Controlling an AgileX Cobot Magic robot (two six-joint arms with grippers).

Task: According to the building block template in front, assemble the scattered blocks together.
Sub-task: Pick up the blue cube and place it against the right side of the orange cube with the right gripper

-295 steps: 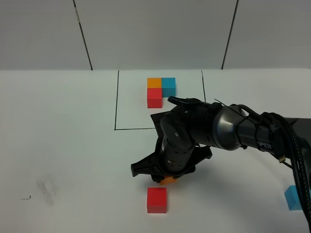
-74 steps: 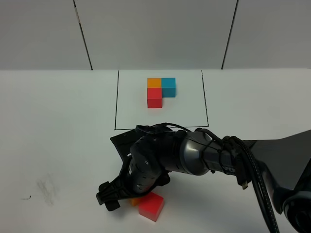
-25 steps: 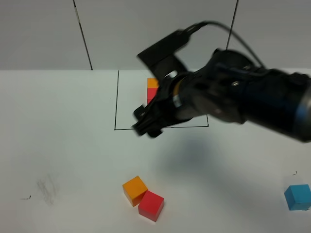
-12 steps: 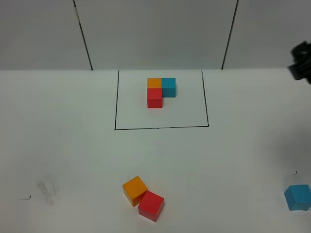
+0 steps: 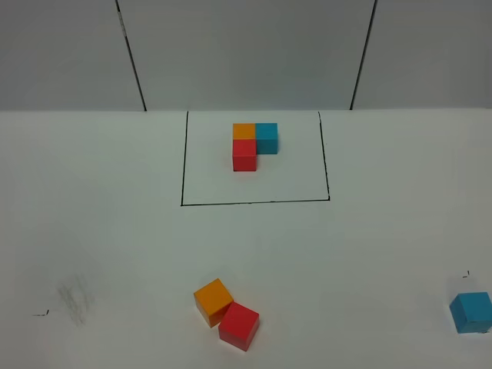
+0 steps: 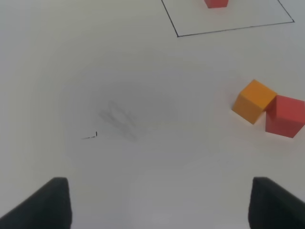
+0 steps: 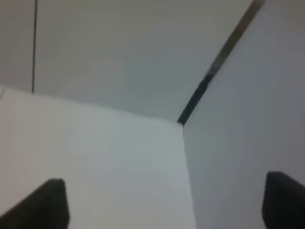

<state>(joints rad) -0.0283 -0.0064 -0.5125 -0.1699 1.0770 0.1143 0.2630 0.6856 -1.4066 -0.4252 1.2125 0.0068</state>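
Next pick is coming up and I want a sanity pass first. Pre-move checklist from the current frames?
1. Template intact inside the drawn frame: ok.
2. Loose orange cube and loose red cube arranged like the template: not ok. They touch but sit skewed against the frame.
3. Loose blue cube joined to them: not ok. It sits alone near the table's right edge.
4. Left gripper open and empty: ok.
5. Right gripper open and empty: ok.
6. Right gripper lined up on the loose blue cube: not ok. Its wrist view shows no cube.
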